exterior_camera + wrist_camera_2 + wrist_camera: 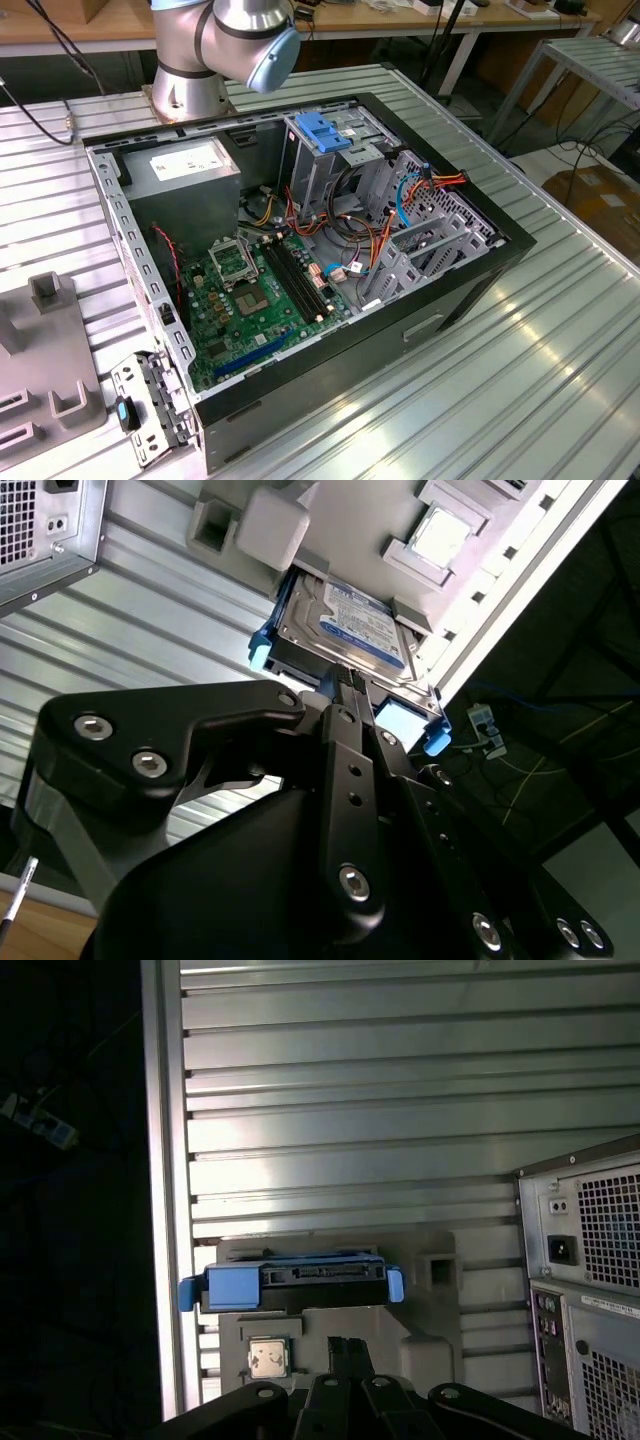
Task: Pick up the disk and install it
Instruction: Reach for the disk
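The disk (345, 625) is a grey metal drive in a bright blue bracket, resting in a grey holder block (270, 525) on the ribbed metal table. The first wrist view shows the disk (295, 1282) edge-on, with its connector side facing the camera. My gripper (347, 685) hovers just short of the disk's near edge, its two black fingers pressed together with nothing between them. In the first wrist view the gripper (350, 1345) stands apart from the disk.
The open computer case (300, 250) lies on the table, with a metal drive cage topped by a blue plate (325, 130). Its rear panel (590, 1260) stands close beside the holder. A processor chip (268, 1358) sits in the holder. The table edge (160, 1160) is near.
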